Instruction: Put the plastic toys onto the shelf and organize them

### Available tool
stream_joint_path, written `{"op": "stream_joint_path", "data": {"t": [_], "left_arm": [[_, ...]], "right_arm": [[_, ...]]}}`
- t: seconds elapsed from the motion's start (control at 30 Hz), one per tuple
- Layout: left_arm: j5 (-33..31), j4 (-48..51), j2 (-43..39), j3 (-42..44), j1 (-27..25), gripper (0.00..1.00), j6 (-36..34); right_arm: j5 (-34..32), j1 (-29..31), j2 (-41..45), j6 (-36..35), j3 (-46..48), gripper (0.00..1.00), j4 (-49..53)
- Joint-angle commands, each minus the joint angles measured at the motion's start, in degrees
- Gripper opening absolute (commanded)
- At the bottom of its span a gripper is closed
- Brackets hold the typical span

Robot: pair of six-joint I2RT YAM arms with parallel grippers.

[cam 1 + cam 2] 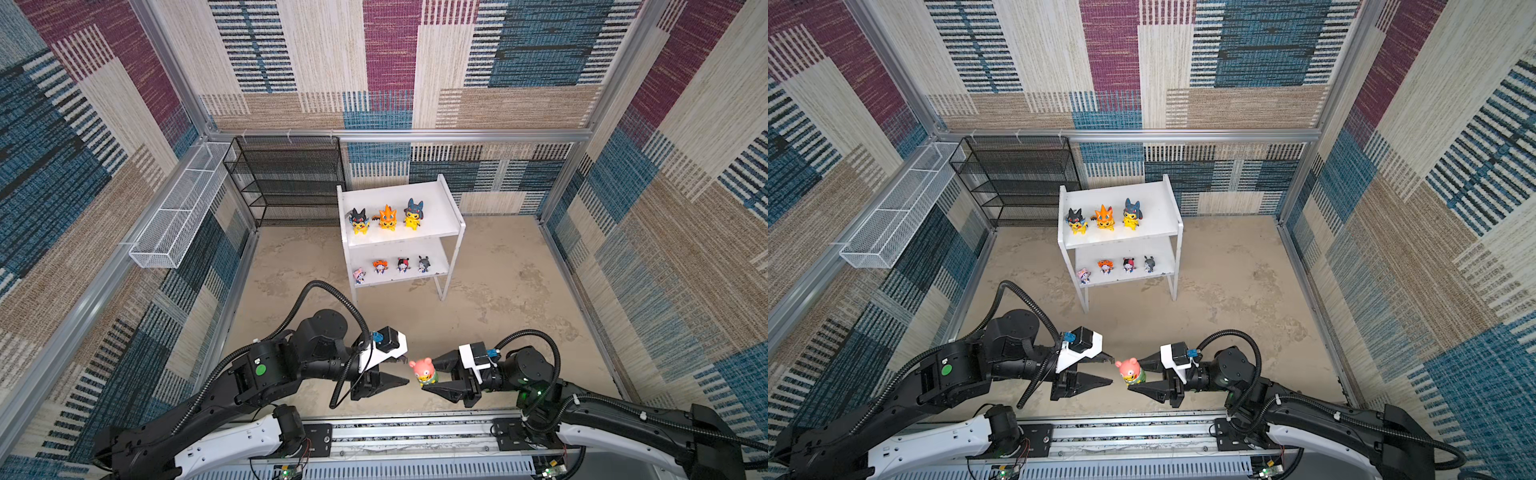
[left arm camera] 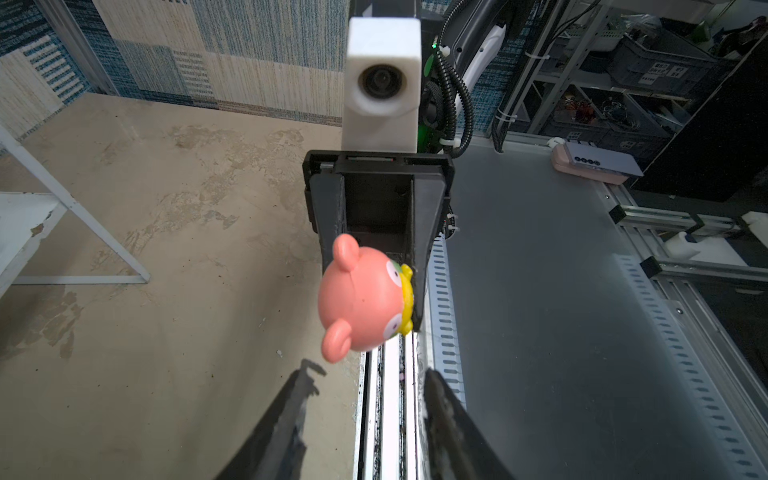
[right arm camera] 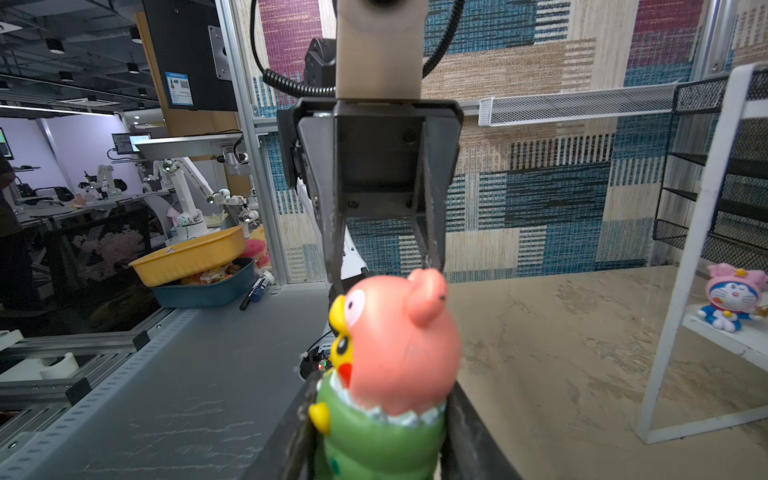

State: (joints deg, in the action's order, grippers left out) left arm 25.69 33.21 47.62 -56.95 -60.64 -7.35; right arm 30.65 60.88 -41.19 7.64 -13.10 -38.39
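My right gripper (image 1: 430, 374) (image 1: 1136, 374) (image 3: 382, 399) is shut on the green body of the pink-and-green toy (image 1: 424, 371) (image 1: 1130, 371) (image 2: 365, 299) (image 3: 395, 353), held well above the floor near the front. Facing it from the left, a short gap away, my left gripper (image 1: 406, 369) (image 1: 1112, 369) (image 2: 370, 370) stands open and empty. The white shelf (image 1: 440, 203) (image 1: 1158, 208) stands behind. Its top board carries three yellow toys: black-hooded (image 1: 359, 221), orange-hooded (image 1: 387, 218), blue-hooded (image 1: 413, 214). Several tiny toys (image 1: 379, 266) line the lower board.
A black mesh rack (image 1: 286, 183) stands at the back left against the wall. A white wire basket (image 1: 178, 208) hangs along the left wall. A metal rail (image 1: 415, 432) runs across the front under both arms. Bare floor lies between the grippers and the shelf.
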Motion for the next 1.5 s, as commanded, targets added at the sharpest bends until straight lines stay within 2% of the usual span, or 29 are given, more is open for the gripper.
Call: {"op": "stream_joint_path", "data": {"t": [0.0,0.1,0.23,0.5,0.7,0.9,0.97,1.33,1.37,1.47], "left_arm": [[3.7,-1.3,1.6,-1.1,0.3,0.44,-0.6],[4.0,-1.6,2.4,-1.2,0.4,0.38,-0.8],[4.2,-0.8,3.6,-1.8,0.6,0.22,-1.3],[5.9,-0.1,4.2,-2.2,1.0,0.0,-2.0],[6.7,1.4,4.5,-2.4,1.2,0.0,-3.0],[4.6,2.9,5.0,-2.9,1.7,0.0,-4.1],[4.5,3.3,5.2,-2.9,2.0,0.0,-4.4],[6.3,3.1,6.3,-3.3,3.7,0.0,-4.8],[6.4,3.1,6.3,-3.3,3.8,0.0,-4.9],[6.5,3.3,6.3,-3.3,4.2,0.0,-4.8]], "right_arm": [[1.5,0.0,-0.3,0.8,-0.4,0.3,-3.1],[1.8,-0.1,-0.4,0.5,-0.6,0.3,-3.2],[1.6,0.0,-0.2,0.4,-0.8,0.3,-3.2],[1.5,0.0,-0.9,0.1,-1.1,0.31,-3.2],[0.8,0.0,-2.0,-0.7,-2.4,0.4,-1.4],[-0.4,0.0,-1.9,-1.7,-3.3,0.59,2.0],[-0.9,0.0,-1.5,-2.5,-3.7,0.62,3.8],[1.3,0.0,-5.4,-6.1,-7.3,0.64,10.2],[1.3,-0.1,-5.8,-6.4,-7.7,0.63,10.6],[0.6,0.0,-6.2,-7.2,-8.2,0.5,11.4]]}}
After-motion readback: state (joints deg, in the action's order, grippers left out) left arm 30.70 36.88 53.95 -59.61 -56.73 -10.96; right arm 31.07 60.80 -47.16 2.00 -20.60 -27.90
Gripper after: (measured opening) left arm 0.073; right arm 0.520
